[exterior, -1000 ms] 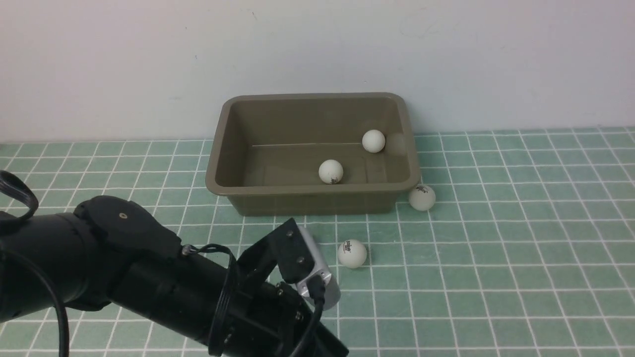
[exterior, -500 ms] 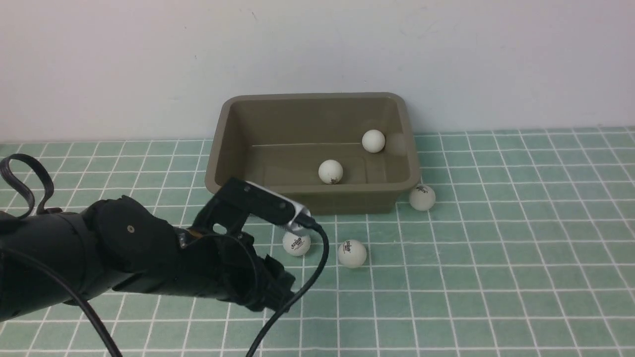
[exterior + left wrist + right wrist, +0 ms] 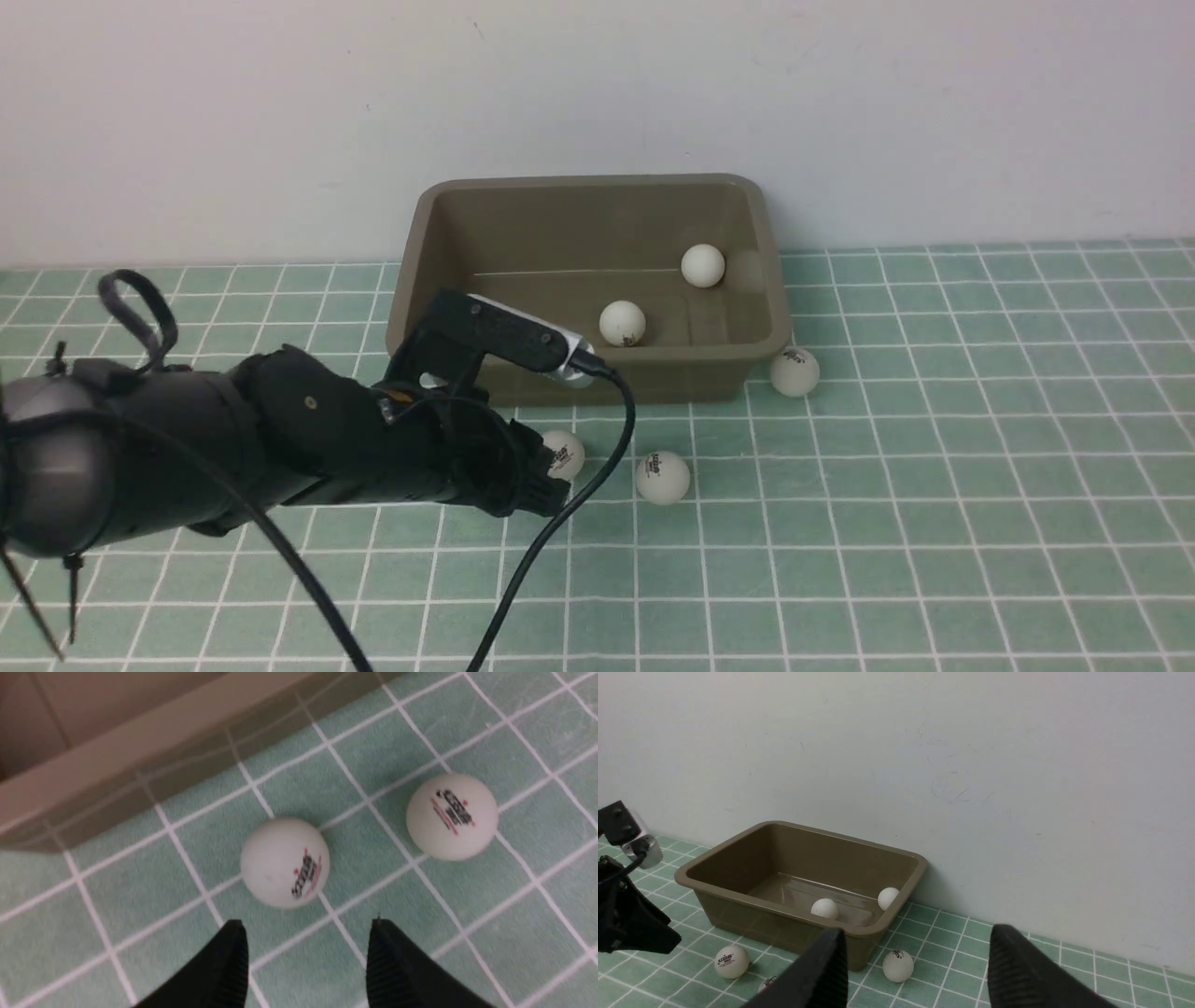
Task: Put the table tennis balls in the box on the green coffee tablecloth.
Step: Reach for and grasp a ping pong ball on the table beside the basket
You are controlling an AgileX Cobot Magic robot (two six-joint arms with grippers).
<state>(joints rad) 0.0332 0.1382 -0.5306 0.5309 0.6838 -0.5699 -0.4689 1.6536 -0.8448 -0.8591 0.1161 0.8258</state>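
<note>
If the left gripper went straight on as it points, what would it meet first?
Probably the nearest ball, on the cloth just ahead of the open left gripper; the box stands beyond.

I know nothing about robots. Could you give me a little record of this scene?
Box: olive tub on the green checked cloth
Inside the tub: far ball, near ball
On the cloth: left ball, middle ball, right ball
Left gripper: open, empty, just short of the left ball
Right gripper: open, empty, away from the balls
</note>
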